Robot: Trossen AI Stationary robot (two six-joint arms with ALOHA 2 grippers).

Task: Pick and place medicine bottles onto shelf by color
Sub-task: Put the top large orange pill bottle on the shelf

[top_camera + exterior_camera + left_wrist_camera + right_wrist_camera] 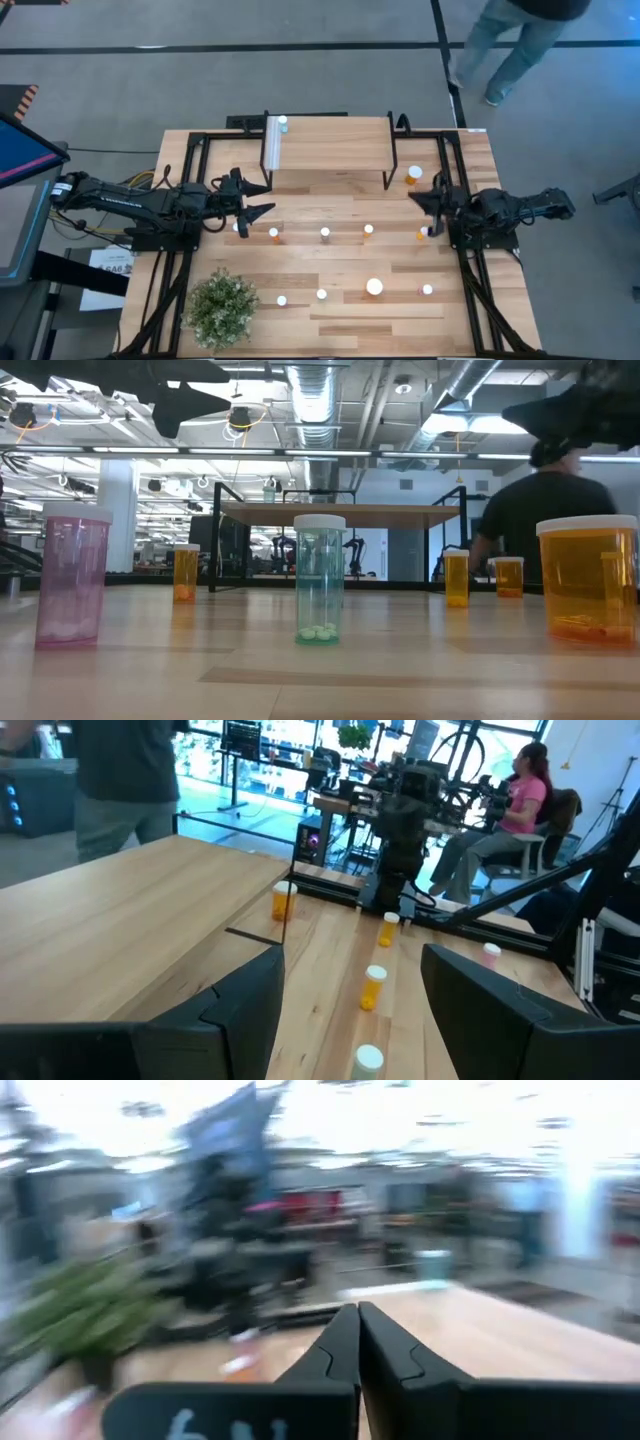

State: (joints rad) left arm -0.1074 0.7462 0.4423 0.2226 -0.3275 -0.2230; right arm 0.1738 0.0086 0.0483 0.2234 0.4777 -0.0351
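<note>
Reaching in from the left edge of the surface (330, 270), the left arm is raised and stretched toward the middle, its claw (258, 200) released with both fingers spread wide, just off the shelf's left leg and holding nothing. Its wrist view looks between those splayed fingers (230, 1010) along a row of orange bottles (373, 987) toward the other arm.

Medicine bottles (325, 234) stand scattered across the surface in front of the shelf (330, 145), white caps up; a larger one (374, 287) sits nearer the front edge, and a bushy plant (222, 306) fills the front left corner. One pale bottle (282, 124) stands on the shelf's back left corner, and an orange bottle (414, 176) stands beside its right leg.

The right arm is folded compactly at the right side, its claw (418, 197) clenched, fingers pressed together on nothing, near that orange bottle. No label or writing is legible.
</note>
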